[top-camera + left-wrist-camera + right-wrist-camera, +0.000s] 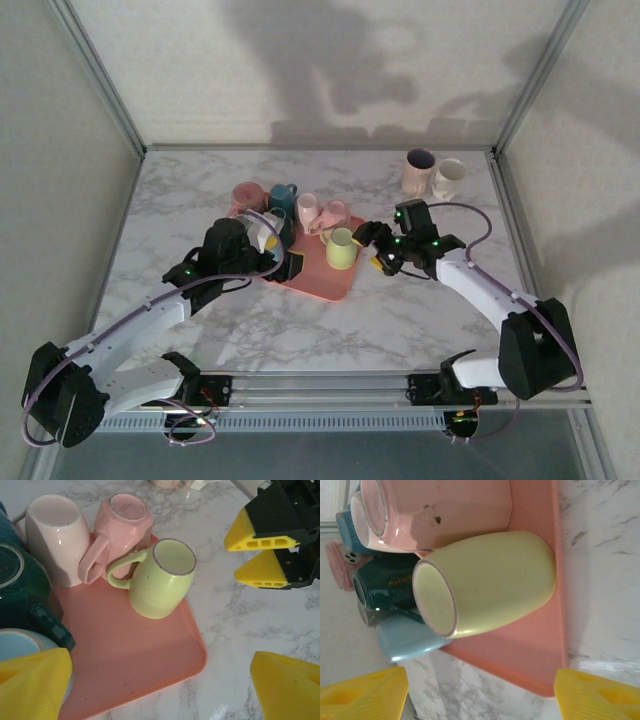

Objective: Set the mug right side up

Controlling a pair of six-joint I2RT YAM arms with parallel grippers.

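Tray (318, 278): salmon pink, lay on marble table (300, 330).
Green mug (341, 249): stood on the tray, toward its right edge.
Pale pink mug (307, 209), tilted pink mug (333, 214): sat at the tray's far edge.
Teal mug (281, 197), rose mug (246, 197): stood on the tray's far-left side.
Beige mug (419, 171), white mug (449, 178): stood well apart from the tray, far right.
Left gripper (270, 238): hung over the tray's left edge.
Right gripper (370, 248): sat just beside the tray's right edge.

Pale green mug (160, 587), upside down, base up, near pink tray's (140, 680) right edge
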